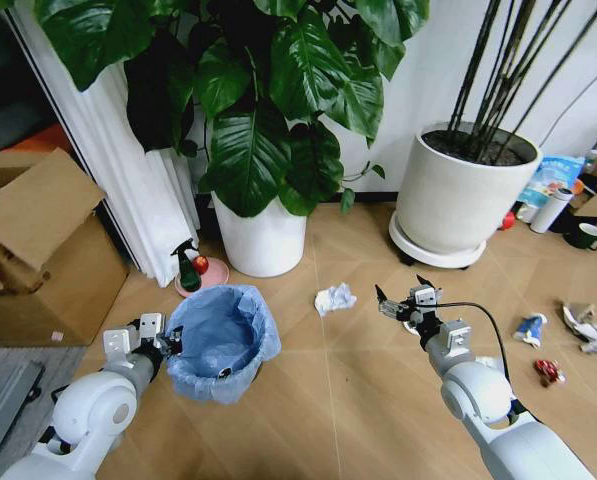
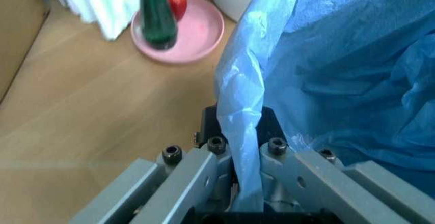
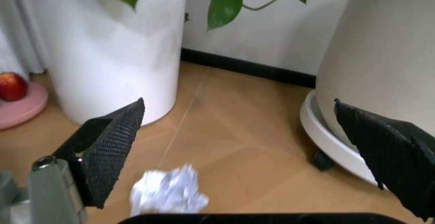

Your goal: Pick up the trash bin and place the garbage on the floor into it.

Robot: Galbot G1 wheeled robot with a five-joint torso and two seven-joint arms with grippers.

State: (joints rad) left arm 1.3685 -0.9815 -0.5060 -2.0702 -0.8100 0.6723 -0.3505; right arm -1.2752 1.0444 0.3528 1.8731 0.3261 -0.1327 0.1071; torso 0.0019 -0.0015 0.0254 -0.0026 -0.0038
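Your left tool [image 1: 166,343] is clamped on the near-left rim of the trash bin [image 1: 223,340], fingers pinching the blue liner [image 2: 246,132], apparently so the bin can be lifted and carried. Something pale lies inside the bin; you cannot tell what. Just right of the bin, a crumpled tissue [image 1: 335,298] rests on the floor. Farther right, your right tool [image 1: 398,298] hovers near it, jaws wide and empty. Well right of the bin, more scraps [image 1: 531,327] wait on the floor.
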